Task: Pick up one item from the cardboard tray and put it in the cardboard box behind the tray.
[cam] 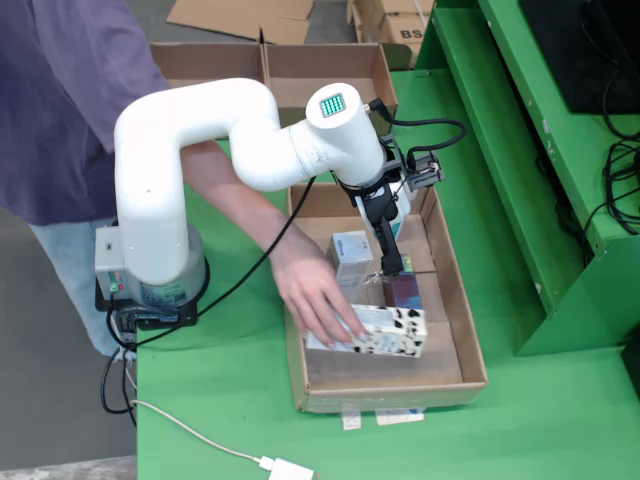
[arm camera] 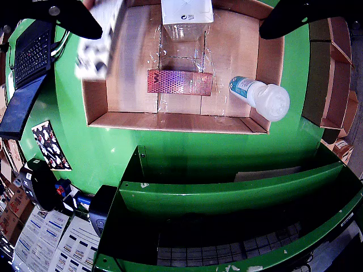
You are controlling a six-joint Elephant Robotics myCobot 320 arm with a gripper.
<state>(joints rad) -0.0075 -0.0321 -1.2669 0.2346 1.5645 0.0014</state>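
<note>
Looking at the fixed view: gripper (cam: 392,268) hangs well above the cardboard tray (cam: 462,330) over a flat reddish packet (cam: 406,291); can't tell the jaw gap. A person's hand (cam: 318,298) rests on a black-and-white carton (cam: 385,331).

Wrist view: packet (arm camera: 180,83) looks light, thin, glossy, likely slippery; grip its long edges. White bottle (arm camera: 261,96) stands at the right. Green table (arm camera: 170,153), cluttered room.

A green counter (cam: 250,420) fills most of the fixed view. A white cable with a plug (cam: 285,468) crosses its lower left. A green frame (cam: 520,150) rises at the right, black cables (cam: 620,180) hanging beside it. In the riding view, a black laptop keyboard (arm camera: 31,56) sits upper left, printed sheets (arm camera: 39,238) lower left.
</note>
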